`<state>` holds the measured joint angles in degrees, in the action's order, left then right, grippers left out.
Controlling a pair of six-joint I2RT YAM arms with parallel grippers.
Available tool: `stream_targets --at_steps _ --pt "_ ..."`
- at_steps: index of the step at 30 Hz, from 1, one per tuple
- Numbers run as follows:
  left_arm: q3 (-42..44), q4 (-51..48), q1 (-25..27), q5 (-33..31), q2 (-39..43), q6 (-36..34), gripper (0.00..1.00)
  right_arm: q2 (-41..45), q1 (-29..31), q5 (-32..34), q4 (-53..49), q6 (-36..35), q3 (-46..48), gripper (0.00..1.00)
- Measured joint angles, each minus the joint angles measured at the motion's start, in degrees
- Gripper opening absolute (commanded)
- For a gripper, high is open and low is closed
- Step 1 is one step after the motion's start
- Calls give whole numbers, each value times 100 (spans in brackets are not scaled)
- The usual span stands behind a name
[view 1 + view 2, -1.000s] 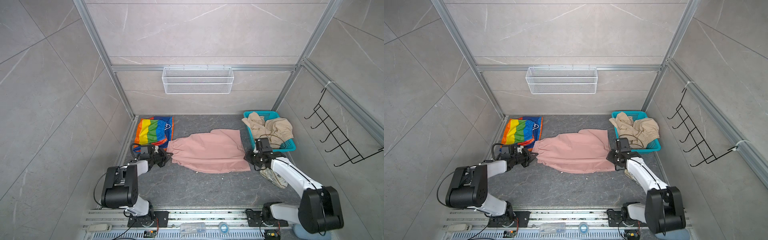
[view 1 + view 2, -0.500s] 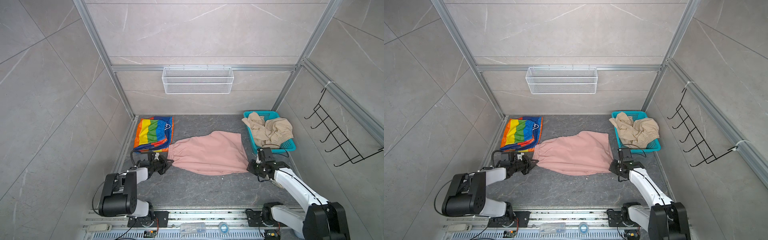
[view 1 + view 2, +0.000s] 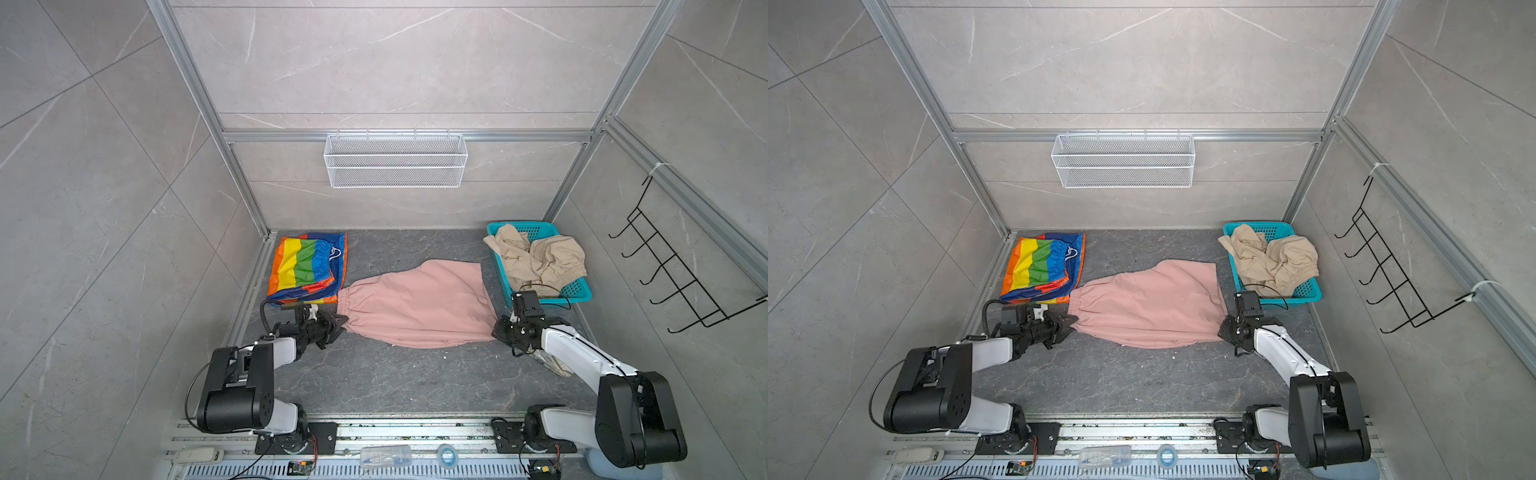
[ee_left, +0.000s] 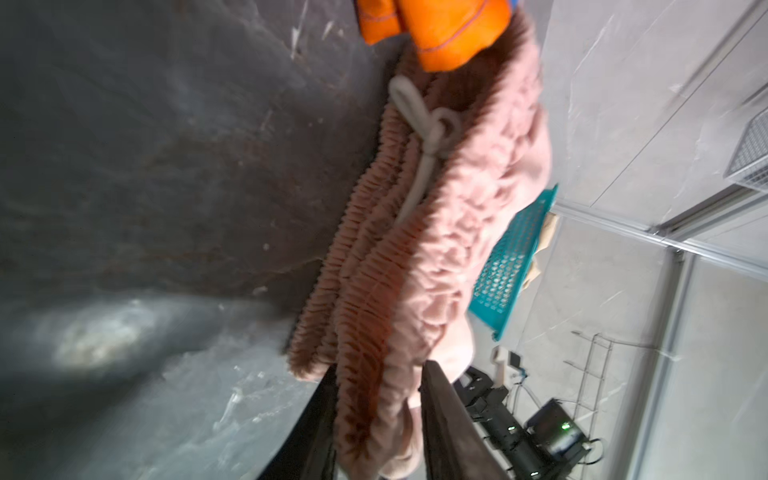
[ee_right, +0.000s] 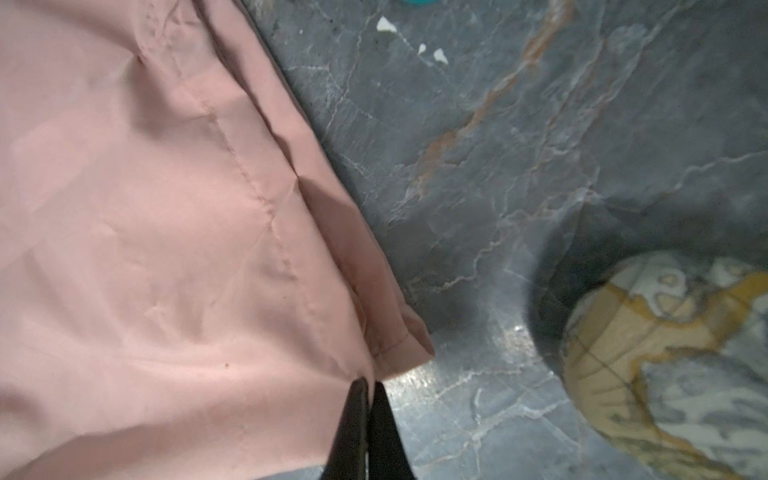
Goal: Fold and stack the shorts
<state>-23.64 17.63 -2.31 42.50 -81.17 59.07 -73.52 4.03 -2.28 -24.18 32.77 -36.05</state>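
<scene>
Pink shorts [image 3: 419,305] lie lengthwise between the tools. The waistband [image 4: 365,266] points at the left tool [image 4: 380,368], whose jaws stand apart around it. The hem [image 5: 386,349] is pinched by the right tool [image 5: 368,388].

Bare floor [image 3: 374,374] lies open in front of the pink shorts [image 3: 415,303]; teal basket [image 3: 577,291] crowds the right side.

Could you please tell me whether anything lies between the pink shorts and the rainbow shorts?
Nothing visible does: the pink shorts lie with their waistband right at the near corner of the rainbow shorts, and the basket stands at their other end.
</scene>
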Motion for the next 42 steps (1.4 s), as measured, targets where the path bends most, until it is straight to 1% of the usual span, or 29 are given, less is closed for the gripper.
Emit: stream_targets --at_steps 1,2,7,9,11,13,15,17,19,21,24,28,31,33,38,42 --pt "0 -79 0 -35 111 -52 74 0 -4 -2 -2 -7 -7 18" --pt "0 -190 0 -63 243 -107 99 0 -7 -2 -4 -15 -24 21" --pt "-31 -896 -11 -302 964 -295 99 13 -11 24 -66 -59 -140 35" --pt "-177 -1410 -9 -461 1270 -435 99 101 -11 20 -160 -94 -208 43" --pt "-442 -1945 -9 -651 1539 -612 100 264 -9 15 -267 -131 -299 50" --pt "-837 -2470 -11 -887 1779 -828 99 450 2 17 -391 -170 -448 59" --pt "-1233 -2782 -11 -1099 1963 -990 99 649 68 26 -507 -232 -636 69" --pt "-1482 -2804 15 -1115 1998 -1005 99 774 199 44 -562 -280 -807 80" --pt "-1631 -2726 153 -1128 1843 -938 100 802 385 11 -535 -295 -935 89" --pt "-1718 -2522 549 -1204 1480 -798 99 654 599 -181 -385 -289 -1032 99" --pt "-1718 -2081 1303 -1366 844 -490 99 35 866 -579 55 -210 -1141 99" --pt "-1801 -1421 2004 -1384 -186 -114 100 -1027 1108 -1021 671 -83 -1185 99" --pt "-1810 -988 2133 -1366 -807 127 99 -1596 1130 -1193 975 -31 -1187 99" --pt "-1716 -734 2133 -1364 -1001 264 100 -1893 1128 -1217 1067 -20 -1237 99" --pt "-1526 -518 2111 -1346 -1012 280 99 -2087 1073 -1215 1257 -22 -1373 99" --pt "-1156 -555 2009 -1351 -669 160 99 -1880 1027 -1193 1462 -20 -1071 99"
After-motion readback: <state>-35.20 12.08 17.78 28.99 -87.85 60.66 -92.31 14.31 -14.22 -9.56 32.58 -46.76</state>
